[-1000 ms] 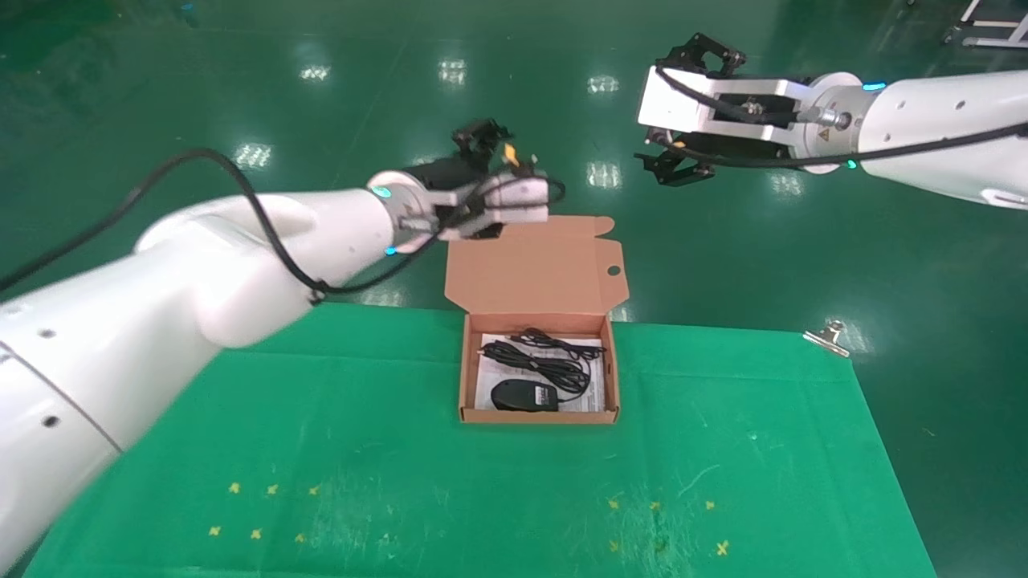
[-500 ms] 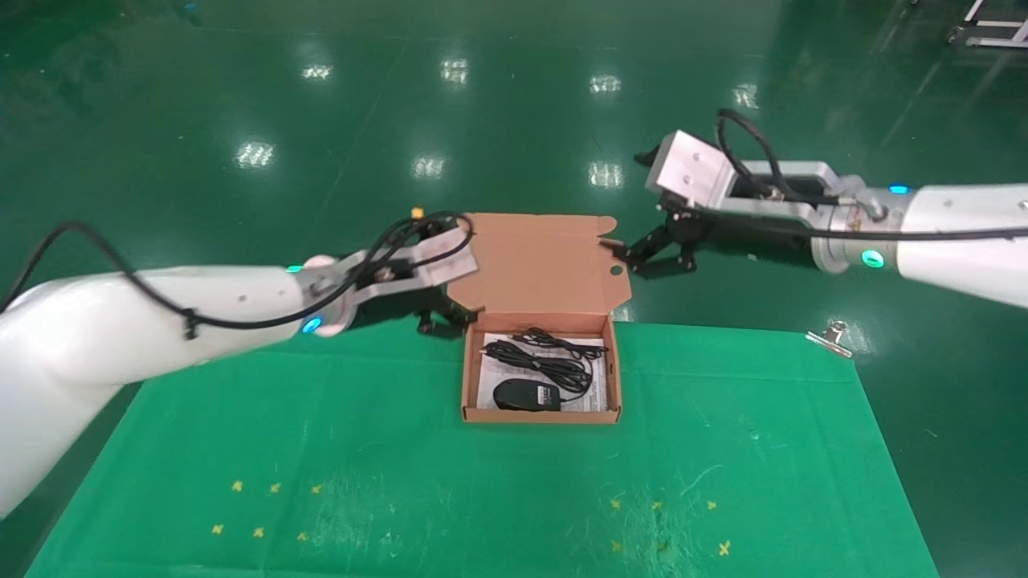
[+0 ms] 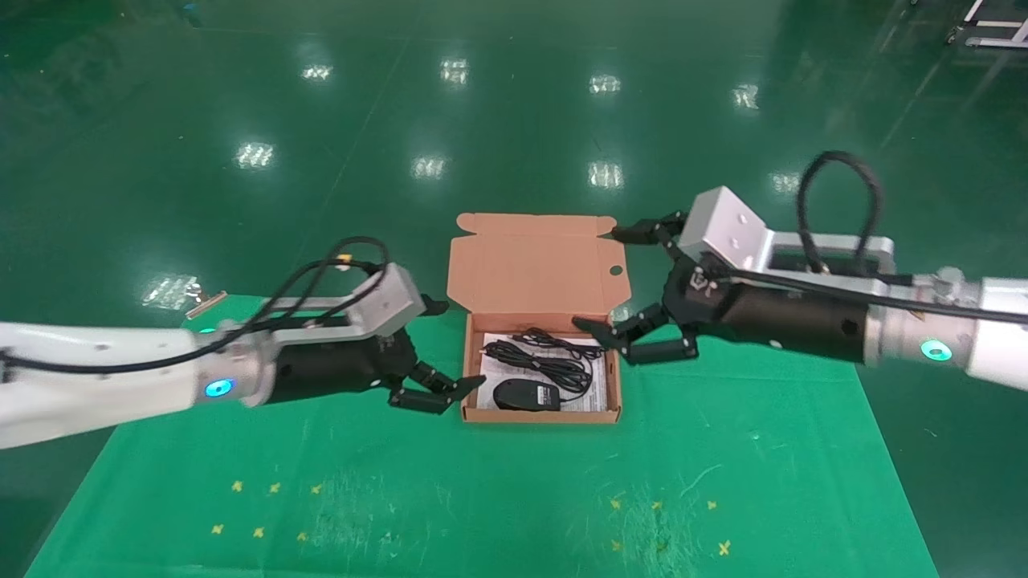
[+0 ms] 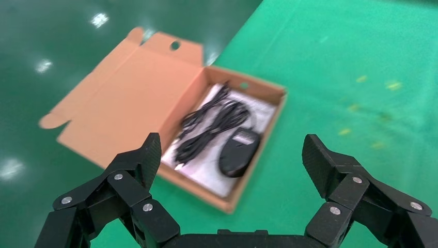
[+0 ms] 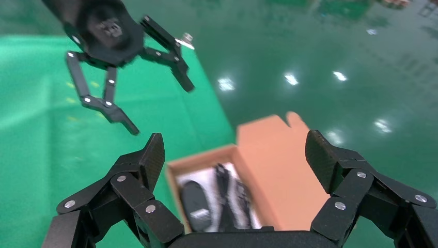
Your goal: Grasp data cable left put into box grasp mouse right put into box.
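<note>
The cardboard mailer box [image 3: 540,413] is sitting open at the far edge of the green mat [image 3: 482,498], its hinged lid [image 3: 534,265] folding back beyond the mat edge over the green floor [image 3: 482,96]. Inside, on the white printed sheet [image 3: 491,384], the data cable [image 3: 536,361] is lying as a looped bundle, and the mouse [image 3: 526,395] is resting against the near wall, touching the bundle.

The head view is showing both arms flanking the box. The left gripper [image 3: 438,365] is hovering just beside the box's left wall, fingers spread wide and holding nothing. The right gripper [image 3: 622,281] is hanging at the box's right wall, its lower fingertip [image 3: 590,327] reaching over the rim, fingers likewise spread wide and empty.

The left wrist view is adding the lid's round hole [image 4: 175,45] and the cable's loose ends; the box [image 4: 268,90] is lying well ahead between the 2 open fingers [image 4: 144,160]. The right wrist view is showing the left gripper [image 5: 155,88] facing it across the box [image 5: 204,161], with a metal clip [image 5: 185,40] behind it.

The mouse's own cord is merging with the bundle and cannot be separated. Open mat is stretching toward the robot, marked with small yellow crosses [image 3: 265,510].
</note>
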